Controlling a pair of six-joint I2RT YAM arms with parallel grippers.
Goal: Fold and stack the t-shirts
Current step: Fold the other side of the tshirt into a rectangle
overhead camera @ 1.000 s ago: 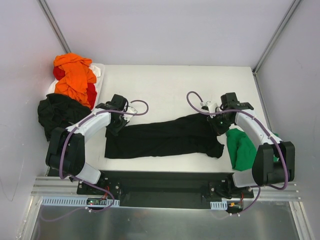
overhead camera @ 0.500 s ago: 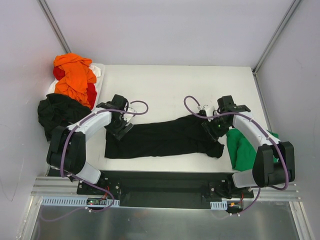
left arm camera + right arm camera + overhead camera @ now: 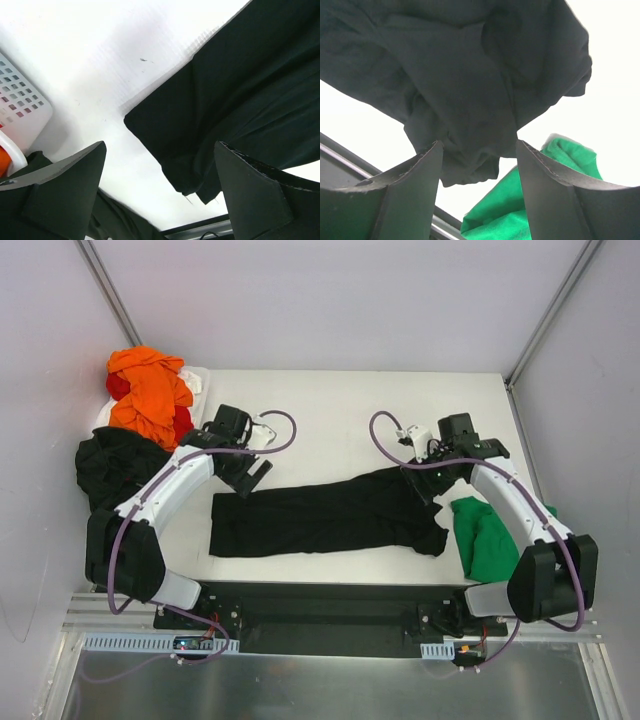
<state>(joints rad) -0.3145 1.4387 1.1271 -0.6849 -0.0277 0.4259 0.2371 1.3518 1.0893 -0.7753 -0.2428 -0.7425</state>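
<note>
The black t-shirt (image 3: 330, 518) lies flat on the table (image 3: 330, 420) near its front edge, between the 2 arms. It looks folded lengthwise into a long narrow band. Its left end is fairly square, while its right end is bunched and wrinkled where a sleeve spills out. It is not yet a compact fold.

The left gripper (image 3: 252, 478) hovers over the band's far left corner. In the left wrist view its fingers (image 3: 65, 185) stand wide apart with nothing between them, and the cloth lies on the table below. The right gripper (image 3: 425, 488) hangs over the rumpled right end. In the right wrist view its fingers (image 3: 410, 195) are also spread, less widely, and hold nothing.

Just beside the band's right end, a green t-shirt (image 3: 482, 537) sits in a loose heap against the right arm. It does not look neatly folded.

At the far left, an orange t-shirt (image 3: 150, 390) and a red t-shirt (image 3: 183, 427) are piled in a white basket (image 3: 197, 380). A second black t-shirt (image 3: 115, 468) is crumpled beside the basket at the table's left edge. None of these 3 is folded.

By this reading the task is early. 1 shirt is part folded and likely needs its right end tidied and crosswise folds. 3 shirts wait at the far left, the green one may need redoing, and no stack exists yet.
</note>
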